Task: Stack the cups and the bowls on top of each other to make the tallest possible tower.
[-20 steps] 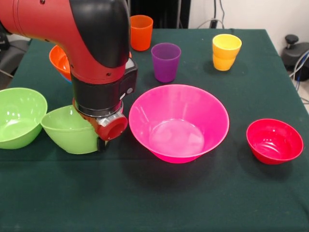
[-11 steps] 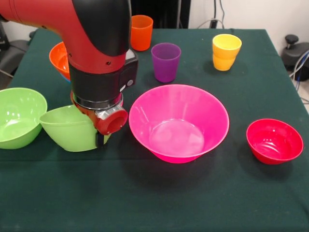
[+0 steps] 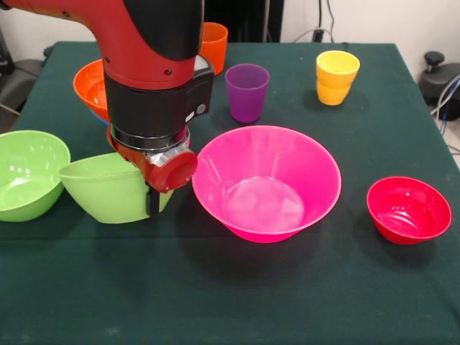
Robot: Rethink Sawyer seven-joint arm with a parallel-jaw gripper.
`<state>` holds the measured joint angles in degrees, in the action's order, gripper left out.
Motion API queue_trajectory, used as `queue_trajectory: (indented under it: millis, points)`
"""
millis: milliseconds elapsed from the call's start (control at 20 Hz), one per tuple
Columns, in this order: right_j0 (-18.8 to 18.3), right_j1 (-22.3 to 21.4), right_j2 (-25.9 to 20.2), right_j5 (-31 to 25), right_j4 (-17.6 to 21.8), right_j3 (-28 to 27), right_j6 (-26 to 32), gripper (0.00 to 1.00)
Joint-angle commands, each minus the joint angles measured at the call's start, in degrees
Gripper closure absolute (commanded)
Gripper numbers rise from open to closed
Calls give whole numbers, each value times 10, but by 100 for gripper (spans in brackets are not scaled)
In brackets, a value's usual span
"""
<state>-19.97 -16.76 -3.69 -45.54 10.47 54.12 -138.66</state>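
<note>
**Now: claw clamped on a lime green bowl's rim**

Front view is all you get at this moment. Your claw [image 3: 152, 203] hangs under the red and black arm [image 3: 147, 57], closed on the rim of a lime green bowl [image 3: 108, 190], which sits tilted with one dark finger [image 3: 153, 201] showing against its outer wall. Whether that bowl's base touches the green table [image 3: 230, 295] you cannot tell.

Just left of the claw's bowl you see a second lime green bowl [image 3: 27, 172], the two rims touching or nearly so. Right of the claw stands the large pink bowl [image 3: 266, 183], close beside the wrist. Further right, well apart, is the small red bowl [image 3: 408, 209].

Behind the claw, the orange bowl [image 3: 90, 88] peeks out left of the arm. The orange cup [image 3: 213, 44], purple cup [image 3: 246, 92] and yellow cup [image 3: 336, 77] stand upright beyond, to the right.
</note>
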Motion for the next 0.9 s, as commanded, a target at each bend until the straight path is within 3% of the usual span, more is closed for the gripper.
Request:
queue_trajectory:
  millis: [50,200,450,700,900]
  points:
    - [19,-8,-64,-32,9,33,104,100]
    - [16,7,-75,-5,24,6,130,100]
    - [-3,67,-112,-28,36,-73,203,100]
    - [1,77,-115,-55,41,-111,212,100]
    - [7,62,-111,-83,34,-118,205,100]
